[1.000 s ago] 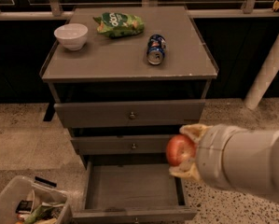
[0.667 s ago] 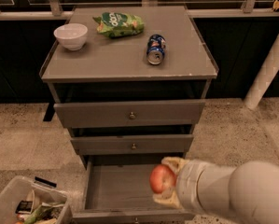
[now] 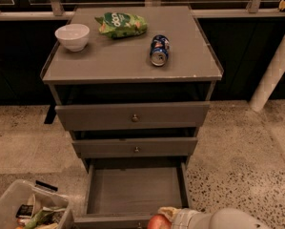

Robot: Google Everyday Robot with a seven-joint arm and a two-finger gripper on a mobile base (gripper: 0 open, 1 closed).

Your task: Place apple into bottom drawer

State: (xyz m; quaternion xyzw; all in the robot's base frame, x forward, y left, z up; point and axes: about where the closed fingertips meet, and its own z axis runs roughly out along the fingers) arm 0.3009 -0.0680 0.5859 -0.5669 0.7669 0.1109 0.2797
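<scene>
1. Table (image 3: 113, 61): grey cabinet with a flat grey top and a low raised rim. It has three drawers stacked in its front.

2. White bowl (image 3: 72, 36): upright at the far left corner of the table top.

3. Green snack bag (image 3: 121, 25): lying flat at the far side of the top, just right of the bowl and apart from it.

4. Blue soda can (image 3: 159, 50): on its side, right of centre, one end facing near. It is near the bag but not touching it.

5. Top drawer (image 3: 99, 117): shallow grey front with a small round knob (image 3: 135, 118) at its middle.

6. Middle drawer (image 3: 108, 148): shallow grey front, narrower in view, with a small knob at its centre.

7. Bottom drawer (image 3: 132, 190): lowest of the three and pulled well out toward the near side. Its grey tray is open to view with nothing lying in it.

8. Pincer (image 3: 167, 217): at the near edge of the scene, at the near right of the bottom drawer's front. It is closed on the apple, with one pale finger (image 3: 168, 211) curving over the fruit's far side.

9. Apple (image 3: 156, 223): reddish-orange, partly cut off by the lower edge of the view. It is held in the pincer at the drawer's front edge, right of the middle, and is not resting in the tray.

10. Arm (image 3: 232, 221): pale grey and rounded, entering from the near right behind the pincer.

11. Clear plastic bin (image 3: 8, 199): on the floor at the near left, beside the open drawer, holding mixed packets.

12. Floor (image 3: 237, 161): speckled stone.

13. White post (image 3: 275, 70): slanting, on the right.
</scene>
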